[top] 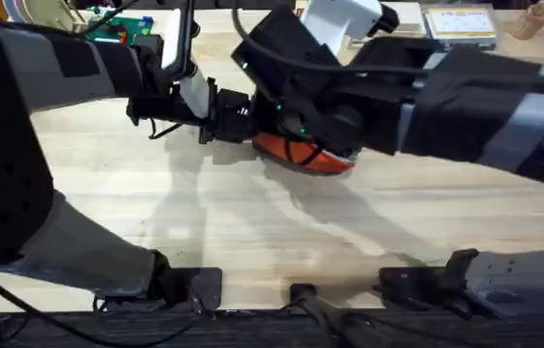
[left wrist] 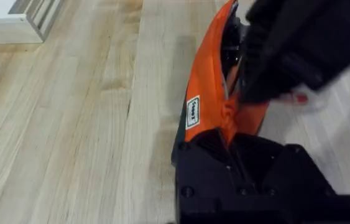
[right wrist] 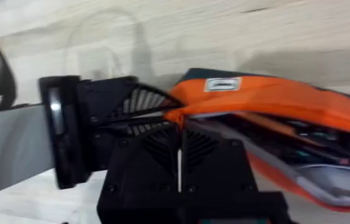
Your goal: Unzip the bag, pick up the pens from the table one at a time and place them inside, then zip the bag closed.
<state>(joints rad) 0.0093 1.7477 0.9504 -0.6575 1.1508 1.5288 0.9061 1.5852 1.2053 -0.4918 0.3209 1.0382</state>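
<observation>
Left gripper [top: 238,121] comes in from 9 o'clock and is pinched tight on the end of the bag [top: 302,155], bunching the orange fabric. The bag lies on the table [top: 252,222] a bit toward 12 o'clock from the middle, and in the right wrist view its mouth gapes open with pens [right wrist: 299,134] showing inside. Over it, reaching in from 3 o'clock, sits the right gripper [top: 296,126], right on top of the bag, but honestly can't tell how its jaws stand.
</observation>
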